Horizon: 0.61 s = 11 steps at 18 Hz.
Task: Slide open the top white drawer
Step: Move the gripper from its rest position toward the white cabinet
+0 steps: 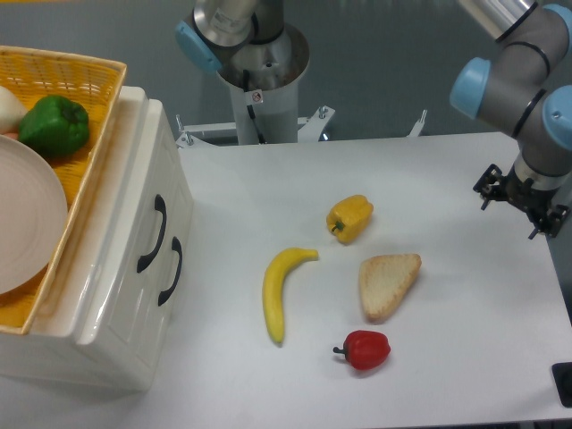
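Observation:
The white cabinet stands at the left with its front facing the table. The top white drawer (132, 201) is pushed in, flush with the cabinet, and its black curved handle (153, 234) sits just above the lower drawer's handle (170, 271). My gripper (519, 198) hangs over the table's far right edge, a long way from the cabinet. It is seen from above under the wrist, and both its fingers are visible. Nothing shows in its grasp.
A yellow basket (85, 76) on the cabinet top holds a green pepper (54, 124) and a plate (27, 214). On the table lie a yellow pepper (349, 217), a banana (280, 290), a bread slice (386, 283) and a red pepper (365, 349). The robot's base (262, 80) stands at the back.

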{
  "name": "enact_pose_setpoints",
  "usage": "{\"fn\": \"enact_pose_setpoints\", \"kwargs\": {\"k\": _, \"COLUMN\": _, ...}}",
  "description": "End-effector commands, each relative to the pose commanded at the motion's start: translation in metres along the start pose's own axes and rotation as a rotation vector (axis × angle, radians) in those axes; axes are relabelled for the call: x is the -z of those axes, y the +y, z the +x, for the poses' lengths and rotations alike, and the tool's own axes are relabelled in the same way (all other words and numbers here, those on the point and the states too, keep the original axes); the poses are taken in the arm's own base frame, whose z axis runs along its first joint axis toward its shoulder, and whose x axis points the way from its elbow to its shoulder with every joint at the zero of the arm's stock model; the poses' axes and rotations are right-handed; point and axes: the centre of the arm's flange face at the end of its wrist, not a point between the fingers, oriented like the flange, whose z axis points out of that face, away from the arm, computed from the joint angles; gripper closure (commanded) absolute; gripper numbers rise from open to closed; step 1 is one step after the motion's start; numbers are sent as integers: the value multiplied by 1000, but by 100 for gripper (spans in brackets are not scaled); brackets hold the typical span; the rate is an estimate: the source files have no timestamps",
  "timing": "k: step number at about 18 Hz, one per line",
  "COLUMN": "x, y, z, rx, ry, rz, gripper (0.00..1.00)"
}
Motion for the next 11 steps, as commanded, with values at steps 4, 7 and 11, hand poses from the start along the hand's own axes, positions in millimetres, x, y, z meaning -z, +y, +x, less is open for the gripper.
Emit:
{"fn": "enact_pose_setpoints", "kwargs": {"k": 4, "x": 6, "y": -10, "z": 15, "rx": 146, "ry": 4, "rz": 13, "gripper": 0}}
{"fn": "enact_pose_setpoints", "kwargs": {"k": 7, "x": 26, "y": -25, "z": 24, "rx": 153, "ry": -20, "rz": 9, "gripper": 0}}
{"fn": "enact_pose_setpoints", "kwargs": {"k": 11, "x": 38, "y": -30, "z": 52, "rx": 192, "ry": -12, "rz": 11, "gripper": 0}}
